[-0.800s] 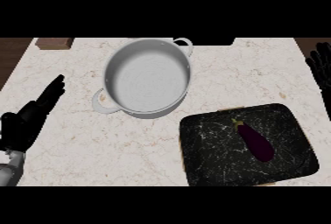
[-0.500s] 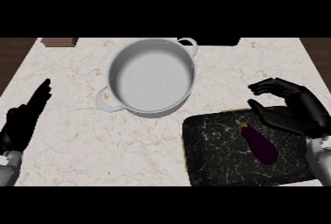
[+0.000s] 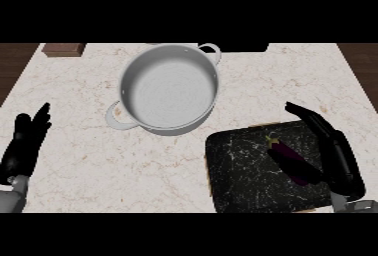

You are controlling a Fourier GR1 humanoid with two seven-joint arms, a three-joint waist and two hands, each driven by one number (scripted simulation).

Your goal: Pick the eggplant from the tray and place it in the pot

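Head view: right hand extended with fingers straight and together, over the right edge of the dark tray, just beside the eggplant, holding nothing. Eggplant, dark purple, lies on the tray. Left hand rests open at the left. White pot stands on the tabletop, far left of the tray.

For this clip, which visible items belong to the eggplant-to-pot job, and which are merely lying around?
Job items:
- dark purple eggplant
- black speckled square tray it lies on
- white round two-handled pot
- right hand, open over the tray beside the eggplant

Bystanders:
- small brown wooden block at the counter's far left corner
- left hand, open, resting at the left edge
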